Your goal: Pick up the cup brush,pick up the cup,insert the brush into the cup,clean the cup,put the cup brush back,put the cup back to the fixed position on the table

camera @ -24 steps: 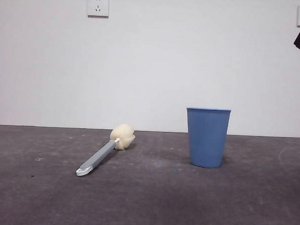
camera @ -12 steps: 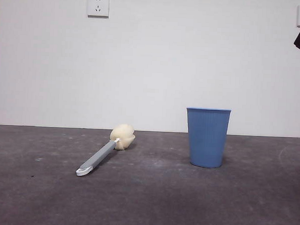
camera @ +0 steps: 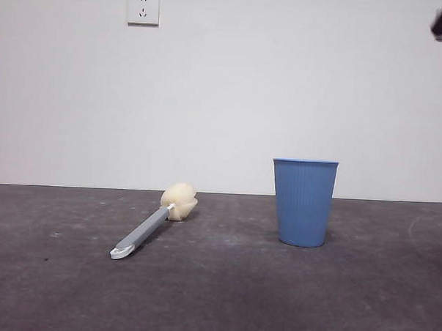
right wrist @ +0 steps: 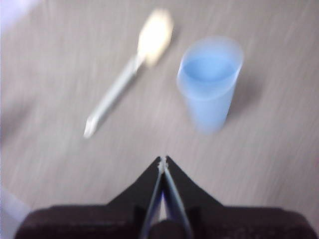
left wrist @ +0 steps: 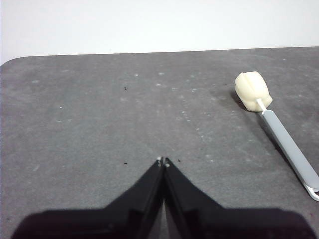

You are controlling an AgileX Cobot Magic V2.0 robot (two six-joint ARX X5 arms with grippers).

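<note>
Overhead, both the left gripper (left wrist: 163,160) and right gripper (right wrist: 163,158) hover closed above the table (camera: 215,297).

Light blue, finely ribbed cup (camera: 304,202); grey-handled, cream-yellow-headed cup brush (camera: 153,222); dark grey scuffed table (camera: 274,300).

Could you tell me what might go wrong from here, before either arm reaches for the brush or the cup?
The brush lies flat on the table, its slim handle low, so a shut left gripper would have to open first and could still scrape the surface or skid the handle aside. The cup stands upright and looks light; a sideways bump from the right gripper, also shut, could tip it. The right wrist view is blurred, so aim may be off.
</note>
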